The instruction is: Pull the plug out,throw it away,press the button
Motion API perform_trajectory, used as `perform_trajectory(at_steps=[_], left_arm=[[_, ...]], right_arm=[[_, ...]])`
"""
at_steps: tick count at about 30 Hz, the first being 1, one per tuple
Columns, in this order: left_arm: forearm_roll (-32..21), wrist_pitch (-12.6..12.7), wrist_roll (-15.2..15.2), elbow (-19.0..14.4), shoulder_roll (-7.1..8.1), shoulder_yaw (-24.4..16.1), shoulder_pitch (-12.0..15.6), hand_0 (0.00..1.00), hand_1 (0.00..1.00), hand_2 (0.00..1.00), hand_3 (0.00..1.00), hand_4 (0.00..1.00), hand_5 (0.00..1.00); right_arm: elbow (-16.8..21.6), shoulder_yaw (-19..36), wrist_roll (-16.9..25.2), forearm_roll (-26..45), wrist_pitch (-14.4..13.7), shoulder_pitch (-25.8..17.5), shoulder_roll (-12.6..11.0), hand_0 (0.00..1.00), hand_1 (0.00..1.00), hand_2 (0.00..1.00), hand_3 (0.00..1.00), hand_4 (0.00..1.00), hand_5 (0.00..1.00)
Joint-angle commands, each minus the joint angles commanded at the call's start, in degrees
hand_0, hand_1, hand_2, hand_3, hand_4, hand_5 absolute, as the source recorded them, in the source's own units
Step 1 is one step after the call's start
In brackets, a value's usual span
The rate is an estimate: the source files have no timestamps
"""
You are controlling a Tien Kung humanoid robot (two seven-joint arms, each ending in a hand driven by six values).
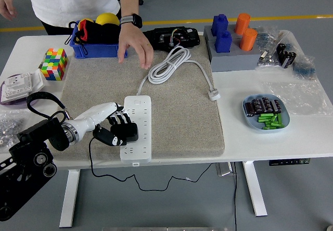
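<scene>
A white power strip [136, 129] lies on the grey mat [177, 111], its white cable [169, 64] coiled behind it. A black plug adapter [126, 131] sits in the strip's left side, its black cord hanging over the table's front edge. My left hand [115, 124] comes in from the left and its fingers curl over the black plug. My right arm is out of view. A person stands at the far side; one hand [136, 46] reaches down over the mat's back edge, touching nothing.
A blue bin [99, 49] with black, red and yellow items stands at the back left. A colour cube [54, 63] is left of the mat. Blue and orange blocks [233, 32] stand on a grey base at the back right, and a blue dish [248, 119] of batteries is on the right.
</scene>
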Motion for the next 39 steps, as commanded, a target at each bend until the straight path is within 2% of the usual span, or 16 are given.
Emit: perform_trajectory(at_steps=[1, 5, 6, 15, 23, 27, 33, 36, 39], left_arm=[[-0.3, 0.2, -0.1, 0.1, -0.04, 0.1, -0.1, 0.391, 0.291, 0.306, 0.476, 0.833, 0.002], [-1.3, 1.7, -1.3, 0.4, -0.18, 0.2, -0.2, 0.391, 0.291, 0.306, 0.476, 0.833, 0.002], [-1.5, 2.0, -1.6, 0.5, -0.25, 0.3, -0.3, 0.361, 0.258, 0.272, 0.450, 0.734, 0.002], [-3.9, 2.9, -3.4, 1.5, -0.35, -0.1, -0.3, 0.367, 0.255, 0.269, 0.443, 0.730, 0.002], [-6.2, 1.8, -3.4, 2.1, -0.11, -2.1, -1.2, 0.371, 0.253, 0.266, 0.437, 0.727, 0.002], [-9.8, 1.4, -4.2, 2.5, -0.02, -3.3, -1.3, 0.371, 0.251, 0.261, 0.419, 0.724, 0.002], [-8.9, 3.7, -5.6, 6.5, -1.40, -7.8, -1.9, 0.371, 0.248, 0.259, 0.409, 0.723, 0.002], [-7.8, 7.0, -7.2, 9.9, -2.27, -8.6, -2.5, 0.371, 0.248, 0.259, 0.409, 0.723, 0.002], [-3.7, 10.6, -8.0, 13.3, -3.23, -9.0, -3.1, 0.383, 0.270, 0.262, 0.408, 0.737, 0.002]], right_arm=[[0.0, 0.0, 0.0, 0.0, 0.0, 0.0, -0.1, 0.728, 0.680, 0.662, 0.634, 0.743, 0.598], [0.0, -0.2, 0.0, 0.1, 0.0, 0.0, -0.3, 0.728, 0.680, 0.662, 0.634, 0.743, 0.598], [0.0, -0.3, 0.0, 0.1, 0.0, 0.0, -0.3, 0.728, 0.680, 0.662, 0.634, 0.743, 0.598], [0.0, -0.8, 0.0, 0.2, 0.0, 0.1, -0.3, 0.728, 0.680, 0.662, 0.634, 0.743, 0.598], [-0.1, -1.0, 0.0, 0.3, 0.0, 0.1, -0.4, 0.728, 0.680, 0.662, 0.633, 0.743, 0.598], [0.0, -0.8, 0.0, 0.2, 0.0, 0.1, -0.4, 0.728, 0.680, 0.662, 0.634, 0.743, 0.598], [-0.1, -0.9, 0.0, 0.2, 0.1, -0.1, -0.2, 0.728, 0.680, 0.662, 0.634, 0.743, 0.598], [-0.1, -0.8, 0.0, 0.2, 0.1, -0.2, -0.1, 0.728, 0.680, 0.662, 0.634, 0.743, 0.598], [0.0, -0.7, 0.0, 0.2, 0.1, -0.2, -0.1, 0.728, 0.680, 0.662, 0.634, 0.744, 0.599]])
